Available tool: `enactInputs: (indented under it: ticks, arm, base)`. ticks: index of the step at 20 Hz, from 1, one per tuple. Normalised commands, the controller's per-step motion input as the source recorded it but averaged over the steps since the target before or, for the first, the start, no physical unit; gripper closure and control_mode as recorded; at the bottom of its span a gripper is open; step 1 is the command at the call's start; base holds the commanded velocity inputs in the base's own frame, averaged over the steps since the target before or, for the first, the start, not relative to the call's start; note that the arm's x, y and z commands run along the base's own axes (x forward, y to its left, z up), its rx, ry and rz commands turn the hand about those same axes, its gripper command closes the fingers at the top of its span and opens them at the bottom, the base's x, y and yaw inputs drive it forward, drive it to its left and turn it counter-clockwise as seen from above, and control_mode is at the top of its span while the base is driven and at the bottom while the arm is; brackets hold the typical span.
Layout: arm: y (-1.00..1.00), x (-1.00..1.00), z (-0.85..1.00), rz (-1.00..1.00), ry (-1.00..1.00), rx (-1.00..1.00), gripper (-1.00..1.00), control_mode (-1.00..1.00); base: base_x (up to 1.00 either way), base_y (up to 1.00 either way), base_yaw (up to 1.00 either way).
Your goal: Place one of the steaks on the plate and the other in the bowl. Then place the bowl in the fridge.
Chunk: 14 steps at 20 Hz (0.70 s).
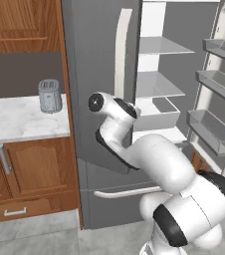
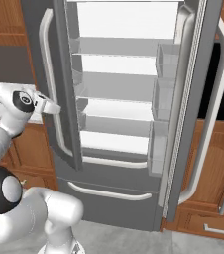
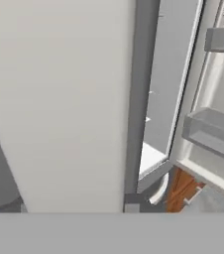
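The fridge [image 1: 99, 74] is tall and grey, with its right door swung wide and white shelves [image 2: 124, 74] showing inside. Its left door [image 2: 64, 79] stands ajar. My gripper [image 2: 56, 108] is pressed close to the left door's long pale handle [image 2: 47, 74], about halfway down it. The fingers are not visible, so I cannot tell whether they are closed on the handle. In the hand view the left door's grey edge [image 3: 139, 99] is very close, with the fridge's inside beyond it. The steaks, the plate and the bowl are out of view.
A grey toaster [image 1: 50, 95] stands on the marble counter [image 1: 15, 122] left of the fridge, above wooden cabinets [image 1: 30, 167]. The open right door [image 1: 219, 84] carries several bins. The freezer drawer [image 2: 109, 191] is below, and more wooden cabinets [image 2: 218, 163] stand to the right.
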Motion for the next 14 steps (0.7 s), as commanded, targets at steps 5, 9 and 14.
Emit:
enactInputs:
  ticks: [5,9,14]
  arm:
    - [0.78,-0.63,0.07,-0.39,0.06,-0.18,1.0,-1.0]
    - [0.71,-0.19,0.0,-0.29,0.0,-0.17,1.0,-1.0]
    - [0.37,-0.02,0.0,-0.13,0.0,-0.07,-1.0,-1.0]
  base:
    - [0.0,0.0,0.0]
    - [0.0,0.0,0.0]
    - [0.0,0.0,0.0]
